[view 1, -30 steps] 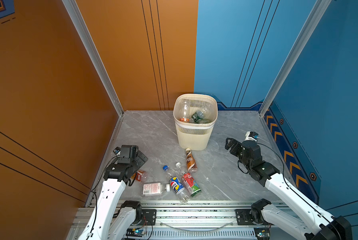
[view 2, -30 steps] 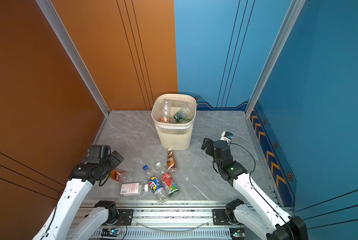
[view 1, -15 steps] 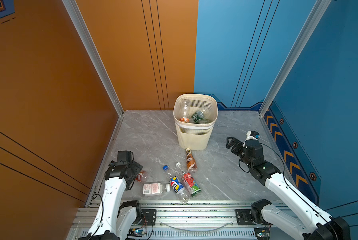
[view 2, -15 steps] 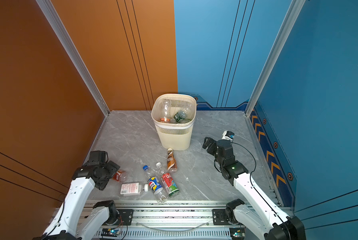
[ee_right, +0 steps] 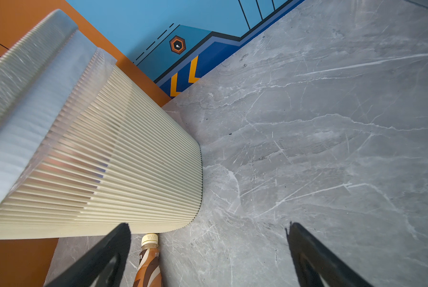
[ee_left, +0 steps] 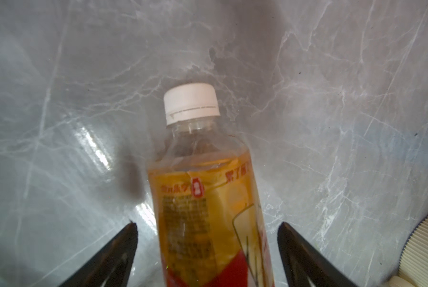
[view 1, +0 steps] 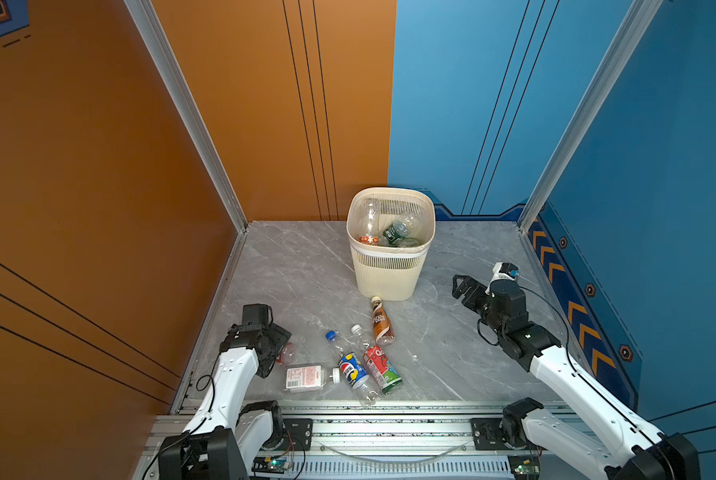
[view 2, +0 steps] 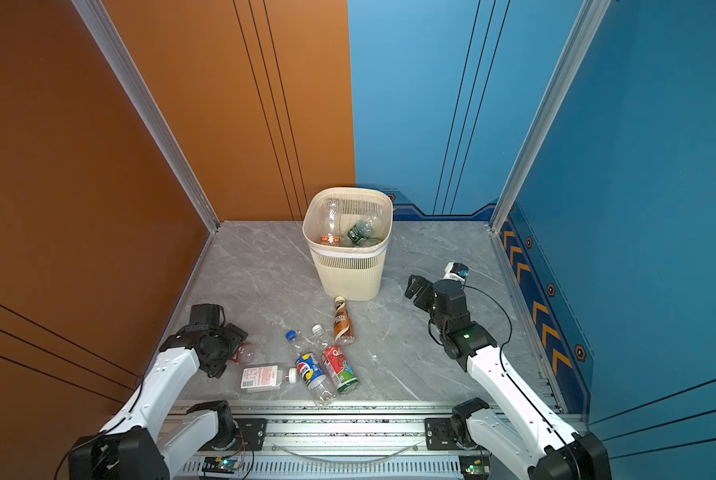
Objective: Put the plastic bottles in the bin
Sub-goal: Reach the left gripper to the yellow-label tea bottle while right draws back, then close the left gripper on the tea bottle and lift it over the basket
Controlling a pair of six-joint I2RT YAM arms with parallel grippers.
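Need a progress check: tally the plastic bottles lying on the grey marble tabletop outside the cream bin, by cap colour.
White caps: 3 (flat clear bottle with red-and-white label; clear bottle with red-and-green label; clear yellow-labelled bottle inside the open left gripper)
Blue cap: 1 (clear bottle with blue label)
Cream cap: 1 (brown bottle with swirled label)
Total: 5

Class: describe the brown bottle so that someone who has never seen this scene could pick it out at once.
Find the cream ribbed bin standing on the grey marble floor. Just in front of its base lies the brown bottle, pale cap pointing at the bin. It alone is brown with cream swirls; the clear bottles nearby carry bright labels.
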